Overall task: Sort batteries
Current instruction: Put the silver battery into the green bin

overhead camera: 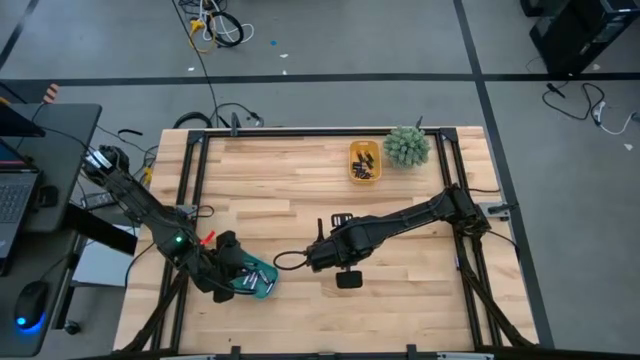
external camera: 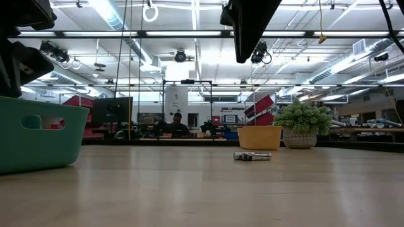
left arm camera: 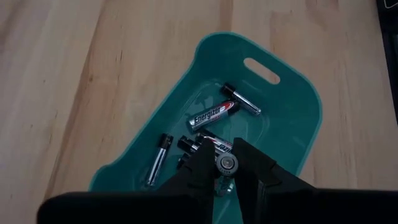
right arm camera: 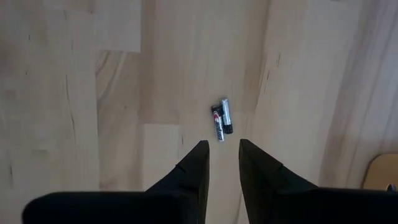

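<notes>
Over teal tray, near-left table corner: left gripper pinches battery end-on between fingers, poised for drop among cells already in tray. 
Mid-table: right gripper hangs above two loose batteries, jaws slightly spread, empty, aligned for next pick. 
Far side: yellow tray holds more cells, beside plant.

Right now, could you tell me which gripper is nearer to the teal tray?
Left. The left gripper hangs directly over the teal tray, with a battery between its fingers. The right gripper is off toward mid-table, above two loose batteries.
</notes>
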Available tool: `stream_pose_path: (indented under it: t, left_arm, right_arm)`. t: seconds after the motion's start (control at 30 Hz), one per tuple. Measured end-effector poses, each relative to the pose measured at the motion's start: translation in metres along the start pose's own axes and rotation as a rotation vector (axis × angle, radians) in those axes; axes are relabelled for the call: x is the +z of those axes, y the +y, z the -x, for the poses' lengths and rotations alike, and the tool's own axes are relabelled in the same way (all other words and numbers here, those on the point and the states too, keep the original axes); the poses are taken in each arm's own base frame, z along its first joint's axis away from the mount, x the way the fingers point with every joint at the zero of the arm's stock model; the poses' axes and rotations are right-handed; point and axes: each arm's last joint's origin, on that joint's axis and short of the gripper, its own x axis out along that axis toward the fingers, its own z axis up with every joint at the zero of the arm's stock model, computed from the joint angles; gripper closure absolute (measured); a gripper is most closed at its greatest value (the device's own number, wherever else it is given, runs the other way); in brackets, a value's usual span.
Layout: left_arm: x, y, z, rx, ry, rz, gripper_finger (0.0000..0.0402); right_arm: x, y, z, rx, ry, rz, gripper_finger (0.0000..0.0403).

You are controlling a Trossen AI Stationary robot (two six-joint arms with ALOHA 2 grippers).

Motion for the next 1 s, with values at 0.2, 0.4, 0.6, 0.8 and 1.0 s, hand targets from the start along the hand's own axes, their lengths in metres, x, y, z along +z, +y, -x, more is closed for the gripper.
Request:
stream_pose_path:
  t: [0.2,0.4,0.6,0.8,1.0]
  left_arm:
    - [-0.0005,0.0006,0.0,0.006,0.005,-0.004,0.0355]
    - [-0.0014,0.0015,0.0,0.014,0.013,-0.01,0.0355]
    - [-0.0014,0.0015,0.0,0.014,0.014,-0.011,0.0355]
    - [-0.0014,0.0015,0.0,0.014,0.014,-0.009,0.0354]
    - [-0.0013,0.0015,0.0,0.014,0.013,0.001,0.0331]
  right_arm:
    - [0.0005,0.0001,-0.0002,0.001,-0.004,0.001,0.0328]
    - [0.0005,0.0001,-0.0002,0.001,-0.005,0.002,0.0329]
    - [0.0006,0.0002,-0.0002,0.001,-0.005,0.015,0.033]
    - [0.0009,-0.0012,-0.0003,-0.031,-0.012,0.023,0.033]
    - [0.001,-0.0014,-0.0004,-0.038,-0.013,0.029,0.033]
